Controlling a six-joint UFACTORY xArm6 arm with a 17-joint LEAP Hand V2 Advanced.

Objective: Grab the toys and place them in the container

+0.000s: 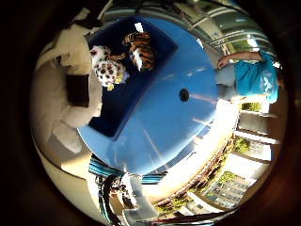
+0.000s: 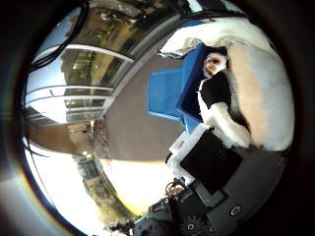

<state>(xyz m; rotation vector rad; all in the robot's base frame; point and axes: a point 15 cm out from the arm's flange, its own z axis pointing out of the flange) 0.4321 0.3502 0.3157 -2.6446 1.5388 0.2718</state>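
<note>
In the little finger side palm view, a dark blue container point(image 1: 127, 94) stands on a round light blue table point(image 1: 174, 122). An orange striped tiger toy point(image 1: 141, 52) and a white spotted plush toy point(image 1: 108, 68) lie inside it at one end. My hand point(image 1: 61, 99) hangs over the container's side, away from the toys, its white and black fingers holding another white plush toy. In the thumb side palm view, the fingers point(image 2: 251, 84) arch over the container's blue wall point(image 2: 187, 93). A white and red toy point(image 2: 214, 65) shows past them, untouched.
A person in a teal shirt point(image 1: 252, 75) stands at the table's far edge. The table has a small black hole point(image 1: 183, 94) at its centre. A striped cloth point(image 1: 103, 169) lies by the table's rim. Brown floor point(image 2: 133, 123) and a railing point(image 2: 69, 79) lie beyond.
</note>
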